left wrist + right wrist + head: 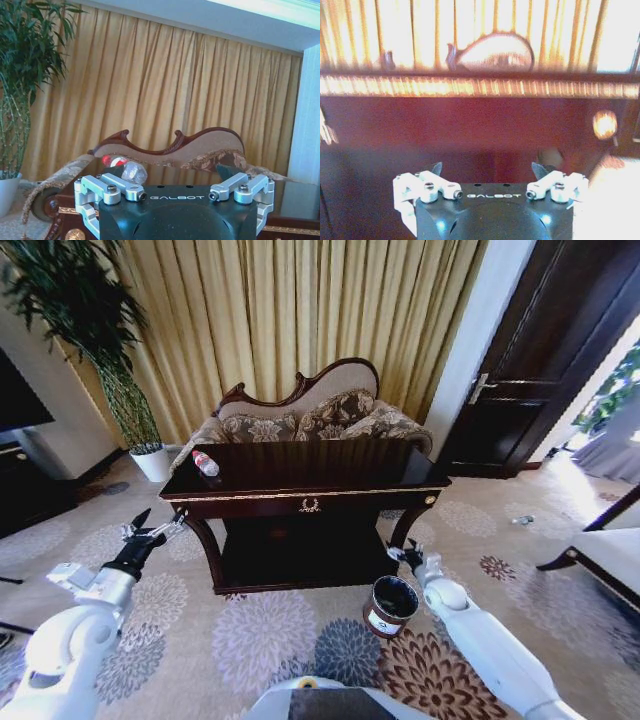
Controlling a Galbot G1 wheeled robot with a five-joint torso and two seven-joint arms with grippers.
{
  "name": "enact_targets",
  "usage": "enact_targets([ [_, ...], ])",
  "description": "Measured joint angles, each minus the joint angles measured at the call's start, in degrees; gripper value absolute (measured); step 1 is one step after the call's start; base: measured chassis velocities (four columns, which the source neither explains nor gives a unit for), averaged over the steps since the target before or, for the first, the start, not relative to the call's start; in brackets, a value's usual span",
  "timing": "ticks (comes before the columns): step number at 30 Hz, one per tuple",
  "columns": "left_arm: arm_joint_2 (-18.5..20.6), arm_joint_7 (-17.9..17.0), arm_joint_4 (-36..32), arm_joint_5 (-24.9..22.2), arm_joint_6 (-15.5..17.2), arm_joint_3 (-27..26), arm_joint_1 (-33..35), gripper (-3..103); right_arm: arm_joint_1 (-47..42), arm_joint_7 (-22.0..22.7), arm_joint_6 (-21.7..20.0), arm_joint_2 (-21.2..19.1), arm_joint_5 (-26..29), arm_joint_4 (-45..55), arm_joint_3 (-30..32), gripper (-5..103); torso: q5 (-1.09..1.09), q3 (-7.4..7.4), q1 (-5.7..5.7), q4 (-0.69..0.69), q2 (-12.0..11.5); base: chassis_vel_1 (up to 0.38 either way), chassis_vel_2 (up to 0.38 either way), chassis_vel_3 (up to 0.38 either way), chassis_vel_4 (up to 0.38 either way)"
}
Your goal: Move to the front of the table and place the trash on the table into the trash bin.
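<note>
right now my left gripper (152,529) hangs in the air off the left front corner of the table (300,502), fingers spread wide and nothing between them. from its wrist camera the left gripper (176,192) looks across the polished surface at the clear bottle (125,168) with the red label, which lies on its side a little way beyond the fingertips, not touching them. in the head view that bottle (205,463) rests near the left end of the surface, close to the back edge. i cannot make out any other scraps on the top from here.

my right gripper (408,556) is low, beside the table's right front leg, also spread apart and empty. its wrist camera has the right gripper (490,192) facing the dark front rail and gold trim (480,86) from below.

the trash bin (390,606) stands on the patterned carpet (260,640), just beside the right gripper and in front of the table's right side. behind the table sits a floral sofa (310,420), with gold curtains (280,320) beyond and a potted plant (110,360) off to the left.
</note>
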Motion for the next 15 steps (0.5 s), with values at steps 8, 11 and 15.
enact_targets([
  [8, 0.7, -2.0, -2.4, -0.3, 0.5, -0.5, -0.1, 100, 1.3, 3.3, -2.1, -2.4, 2.5, 12.9, 0.2, 100, 0.02, 0.0, 0.0, -0.02, 0.0, 0.0, 0.0, 0.0, 0.0],
  [11, 1.5, -4.7, -3.1, -0.7, 1.5, -0.5, -0.5, 100, 1.4, 4.7, -2.0, -3.7, 2.5, 18.4, -0.1, 100, 0.01, 0.0, 0.0, -0.01, 0.0, 0.0, 0.0, 0.0, 0.0],
  [15, 2.6, -5.6, -3.1, -1.4, 2.0, -1.0, -0.7, 100, 0.9, 6.3, -2.0, -4.0, 2.6, 21.6, 0.6, 100, 0.01, 0.0, 0.0, 0.0, 0.0, 0.0, 0.0, 0.0, 0.0],
])
